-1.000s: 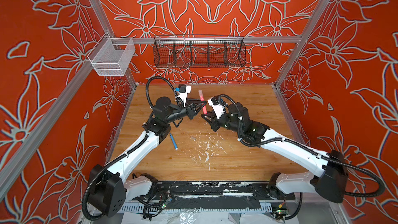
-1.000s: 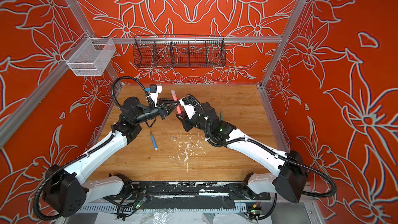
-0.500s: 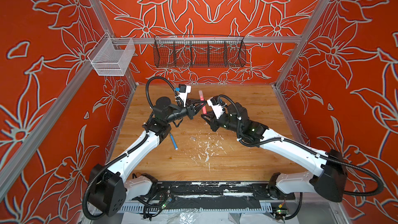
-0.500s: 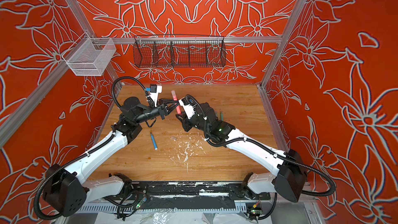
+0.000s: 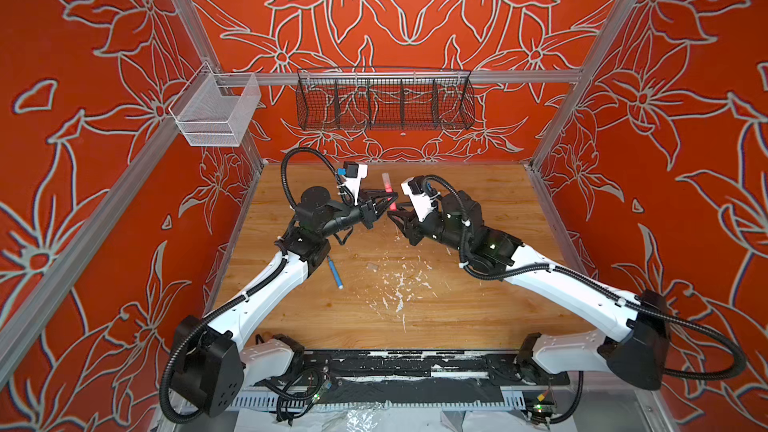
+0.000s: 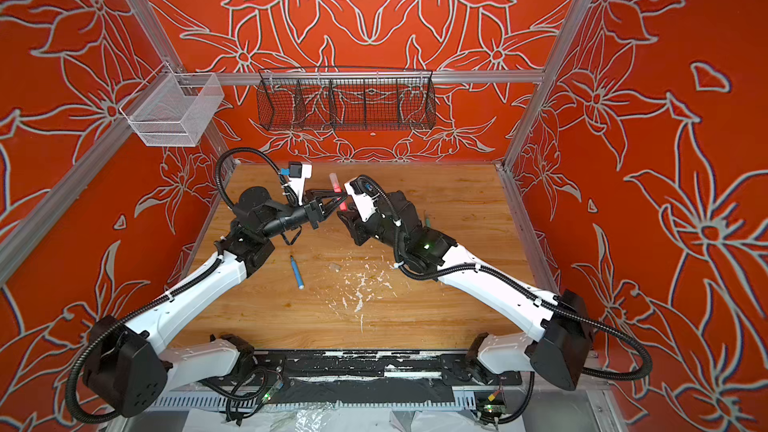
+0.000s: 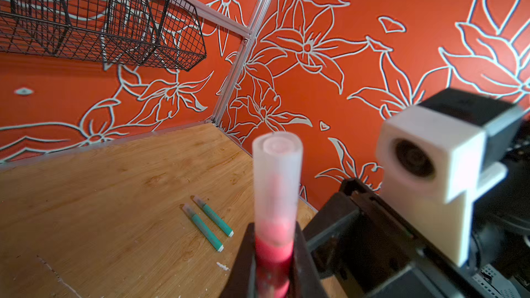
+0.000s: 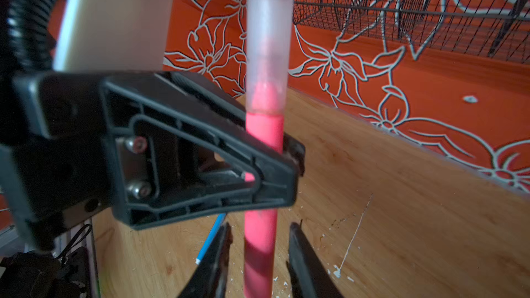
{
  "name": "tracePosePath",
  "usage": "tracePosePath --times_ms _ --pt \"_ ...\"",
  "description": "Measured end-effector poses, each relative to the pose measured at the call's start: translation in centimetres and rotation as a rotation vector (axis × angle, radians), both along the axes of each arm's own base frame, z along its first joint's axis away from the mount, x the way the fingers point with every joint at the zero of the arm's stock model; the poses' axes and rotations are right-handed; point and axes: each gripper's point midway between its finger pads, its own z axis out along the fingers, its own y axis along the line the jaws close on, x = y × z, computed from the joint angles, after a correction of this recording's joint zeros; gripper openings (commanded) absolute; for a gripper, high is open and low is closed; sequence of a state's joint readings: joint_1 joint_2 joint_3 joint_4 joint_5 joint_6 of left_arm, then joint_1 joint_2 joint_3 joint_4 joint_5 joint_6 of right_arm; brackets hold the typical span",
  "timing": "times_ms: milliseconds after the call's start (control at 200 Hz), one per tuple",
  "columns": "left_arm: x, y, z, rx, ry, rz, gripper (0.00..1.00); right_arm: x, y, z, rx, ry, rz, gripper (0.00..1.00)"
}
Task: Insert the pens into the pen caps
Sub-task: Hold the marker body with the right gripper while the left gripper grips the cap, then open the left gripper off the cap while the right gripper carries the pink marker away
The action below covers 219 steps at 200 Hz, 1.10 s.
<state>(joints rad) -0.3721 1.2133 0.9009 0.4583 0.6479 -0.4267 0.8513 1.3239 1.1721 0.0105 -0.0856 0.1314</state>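
Observation:
My left gripper (image 5: 388, 203) (image 7: 274, 253) is shut on the red-pink pen (image 5: 388, 191) (image 7: 274, 249), which stands upright above the back middle of the table. A translucent pen cap (image 7: 276, 173) (image 8: 268, 53) sits over the pen's upper end. My right gripper (image 5: 395, 214) (image 8: 261, 226) is open; its fingers flank the pen's lower shaft (image 8: 261, 247) with a gap on each side. A blue pen (image 5: 334, 272) (image 6: 297, 272) lies on the table in front of the left arm. Two green pens (image 7: 203, 226) (image 7: 213, 216) lie side by side, with caps on, near the right wall.
A small tan piece (image 6: 334, 267) that may be a loose cap lies among white paint flecks (image 5: 399, 284) on the wooden table (image 5: 478, 313). A black wire basket (image 5: 384, 99) hangs on the back rail and a white mesh basket (image 5: 216, 110) on the left side rail.
My right gripper has opened and let go of the red-pink pen's lower shaft. The left gripper keeps its hold, and the capped pen has stayed in place.

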Motion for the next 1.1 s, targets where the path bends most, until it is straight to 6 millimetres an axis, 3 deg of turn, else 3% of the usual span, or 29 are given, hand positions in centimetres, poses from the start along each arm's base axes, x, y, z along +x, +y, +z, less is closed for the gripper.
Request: tracePosePath --times_ms 95,205,285,400,465,620,676,736,786,996,1096 --pt "0.1 0.1 0.1 -0.004 -0.005 0.004 0.0 0.4 0.3 0.4 -0.01 -0.015 0.0 0.25" --pt "0.1 0.1 0.1 -0.004 -0.005 0.007 0.0 0.7 0.7 -0.1 -0.028 -0.009 0.001 0.32" --pt "0.1 0.1 0.2 -0.004 -0.005 0.008 0.0 0.8 0.8 -0.7 -0.046 -0.003 0.003 0.3" --pt "0.1 0.1 0.1 -0.004 -0.005 0.008 0.0 1.0 0.9 -1.1 -0.066 -0.007 0.002 0.19" --pt "0.2 0.2 0.2 -0.004 -0.009 0.011 0.0 1.1 0.8 -1.1 -0.071 -0.006 -0.005 0.08" --pt "0.2 0.2 0.4 -0.007 -0.015 0.013 0.0 1.2 0.8 -1.0 -0.069 -0.006 -0.008 0.0" --pt "0.2 0.2 0.4 -0.007 -0.015 0.013 0.15 1.2 0.8 -1.0 -0.068 -0.006 -0.008 0.0" --pt "0.2 0.2 0.4 -0.006 -0.019 0.014 0.38 1.2 0.8 -0.9 -0.067 -0.007 -0.008 0.0" --pt "0.2 0.2 0.3 -0.01 -0.01 0.016 0.49 1.2 0.8 -0.9 -0.068 -0.007 -0.013 0.0" --pt "0.5 0.7 0.3 -0.001 -0.008 0.057 0.7 2.1 -0.2 -1.4 -0.078 0.012 -0.083 0.0" --pt "0.5 1.6 0.5 -0.007 -0.019 0.112 0.74 2.8 -1.3 -2.2 -0.086 0.054 -0.135 0.0"
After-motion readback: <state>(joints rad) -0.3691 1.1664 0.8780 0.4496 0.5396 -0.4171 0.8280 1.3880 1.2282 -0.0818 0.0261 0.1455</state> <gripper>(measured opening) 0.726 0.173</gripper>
